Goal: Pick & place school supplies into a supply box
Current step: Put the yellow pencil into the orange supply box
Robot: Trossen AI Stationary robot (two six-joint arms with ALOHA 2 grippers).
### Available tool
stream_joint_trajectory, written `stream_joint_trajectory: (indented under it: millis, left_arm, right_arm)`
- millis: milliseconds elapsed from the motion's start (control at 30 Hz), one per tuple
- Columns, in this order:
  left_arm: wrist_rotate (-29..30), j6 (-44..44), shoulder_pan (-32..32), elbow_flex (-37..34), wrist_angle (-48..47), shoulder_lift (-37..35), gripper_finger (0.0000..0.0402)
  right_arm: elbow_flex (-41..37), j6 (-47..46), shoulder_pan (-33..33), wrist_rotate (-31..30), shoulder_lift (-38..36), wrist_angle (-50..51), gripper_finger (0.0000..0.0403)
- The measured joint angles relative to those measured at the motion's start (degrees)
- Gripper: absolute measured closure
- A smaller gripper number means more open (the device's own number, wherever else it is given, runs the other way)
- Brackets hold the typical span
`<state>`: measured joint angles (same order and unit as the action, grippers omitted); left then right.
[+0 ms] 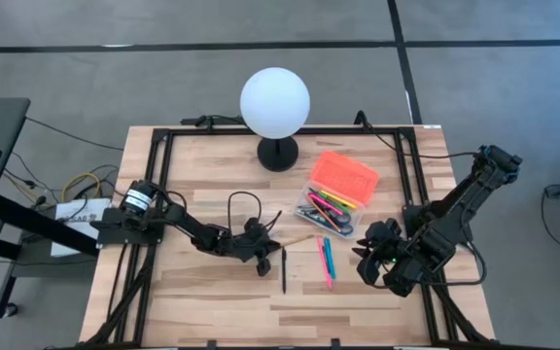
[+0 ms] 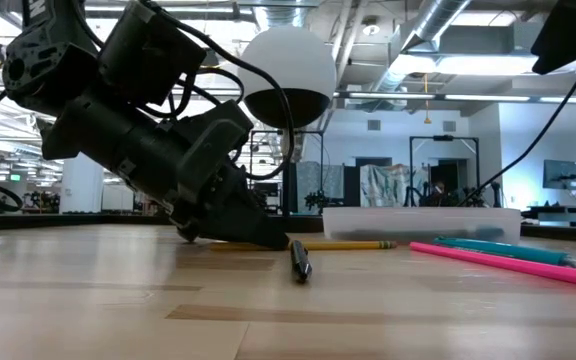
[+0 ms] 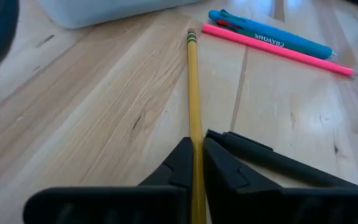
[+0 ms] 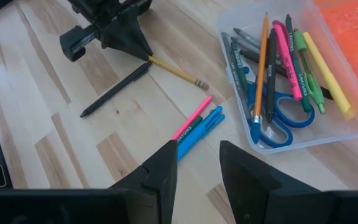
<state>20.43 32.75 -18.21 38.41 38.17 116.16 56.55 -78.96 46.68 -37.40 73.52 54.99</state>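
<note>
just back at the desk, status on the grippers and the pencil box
Left gripper shut on yellow pencil, down on table. Right gripper open, empty, beside the box. Black pen, pink and blue pens still out. Nothing blocking.

Open lab hall: exposed ceiling ducts, distant equipment racks.

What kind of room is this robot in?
Probably a robot lab or workshop. Bare pipes and ducts run across the ceiling, metal frames and screens stand in the big open room behind, and the wooden table has cables trailing off it.
</note>
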Motion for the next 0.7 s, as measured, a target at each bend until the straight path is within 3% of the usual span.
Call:
stream_joint_trajectory:
  millis: [167,700]
  left_arm:
    - [0.3,0.4,0.0,0.2,-0.3,-0.1,0.0395]
    - [4.6,-10.8,0.3,4.8,-23.4,-10.3,0.0401]
  right_arm:
    - [0.0,0.0,0.0,0.1,0.0,0.0,0.029]
    - [0.0,0.1,0.0,0.1,0.0,0.3,0.029]
